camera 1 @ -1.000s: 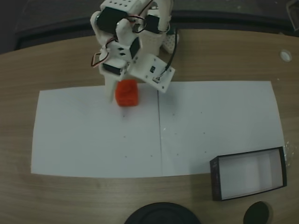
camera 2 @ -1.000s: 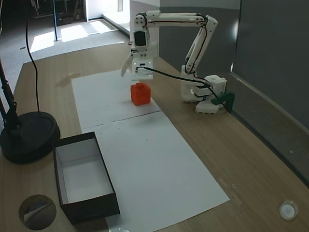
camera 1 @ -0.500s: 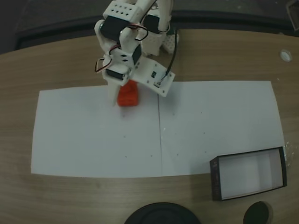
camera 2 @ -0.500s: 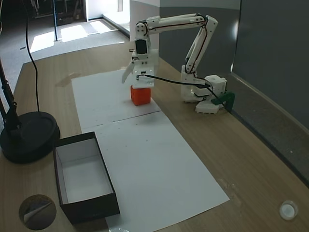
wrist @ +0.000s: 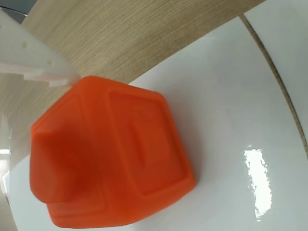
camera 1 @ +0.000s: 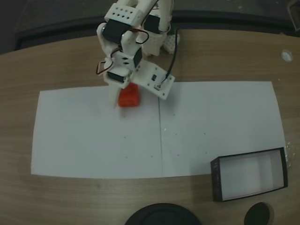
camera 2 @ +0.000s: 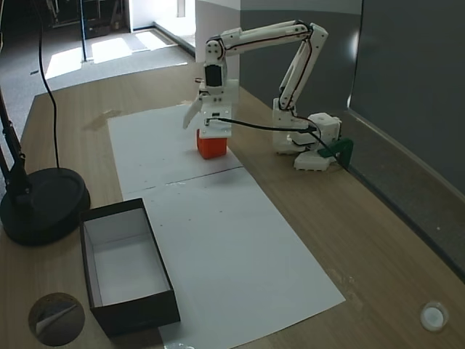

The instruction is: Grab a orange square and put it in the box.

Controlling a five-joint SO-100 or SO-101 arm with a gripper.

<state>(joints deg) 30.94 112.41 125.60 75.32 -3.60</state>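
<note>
Wrist view: the cube point(wrist: 113, 156) sits close under the camera on white paper point(wrist: 226, 120), with one white finger point(wrist: 33, 60) touching its upper left corner. The jaws stand apart, one on each side of the cube; whether the second finger touches it cannot be told.

In a fixed view from above, the gripper point(camera 1: 123, 96) is lowered over the cube point(camera 1: 129, 96), one finger down along the cube's left side, the arm's white plate covering its far right edge. The cube rests on the paper point(camera 1: 93, 136), near the paper's far edge and left of its centre crease.

In a fixed view from the side, the gripper point(camera 2: 205, 134) stands over the cube point(camera 2: 211, 147), the arm point(camera 2: 290, 58) arching up and back to its base point(camera 2: 309, 142) on the wooden table point(camera 2: 378, 240).

The box point(camera 1: 215, 180) lies open at the near right corner of the paper, well apart from the cube. In the side view the box point(camera 2: 131, 313) sits at near left, beside a round black stand base point(camera 2: 43, 207).
</note>
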